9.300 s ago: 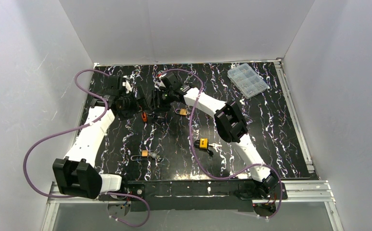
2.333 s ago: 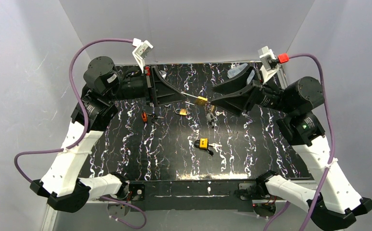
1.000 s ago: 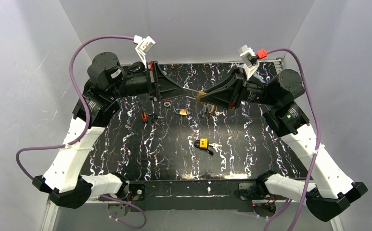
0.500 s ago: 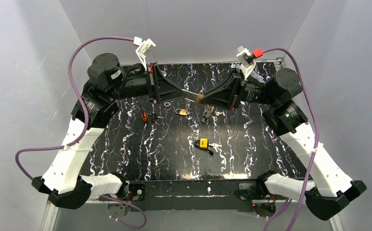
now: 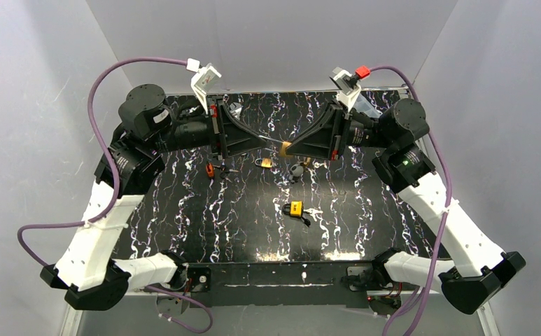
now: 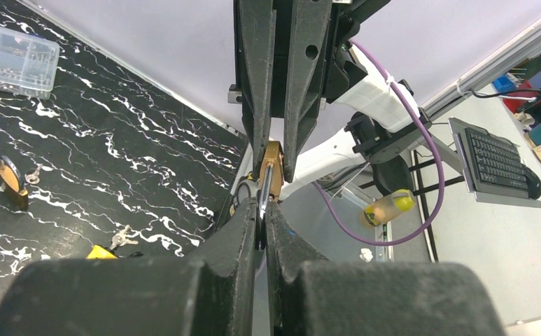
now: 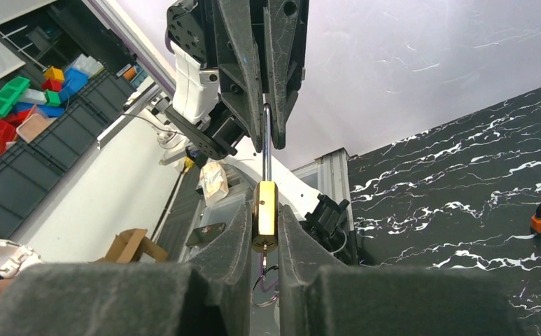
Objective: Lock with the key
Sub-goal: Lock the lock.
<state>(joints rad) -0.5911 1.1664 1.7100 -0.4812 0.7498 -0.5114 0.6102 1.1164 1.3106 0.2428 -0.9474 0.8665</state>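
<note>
A brass padlock [image 5: 286,146] hangs in the air over the back of the table, held between both arms. My left gripper [image 5: 264,142] is shut on its steel shackle [image 6: 262,208]. My right gripper [image 5: 290,148] is shut on the brass body [image 7: 264,208], one finger on each flat side. The shackle [image 7: 267,143] runs sideways from the body into the left fingers [image 7: 248,105]. A dark bunch of keys [image 5: 295,170] dangles under the padlock. I cannot tell whether a key sits in the keyhole.
On the black marbled table [image 5: 183,210] lie a brass padlock [image 5: 264,162], a yellow padlock with keys [image 5: 295,208] and a small orange padlock [image 5: 210,170]. A clear parts box [image 6: 12,66] stands at the back right, half hidden behind my right arm.
My right gripper has closed in on the padlock body. Both wrists have moved far up and sideways, and the hanging keys have swung with the padlock.
</note>
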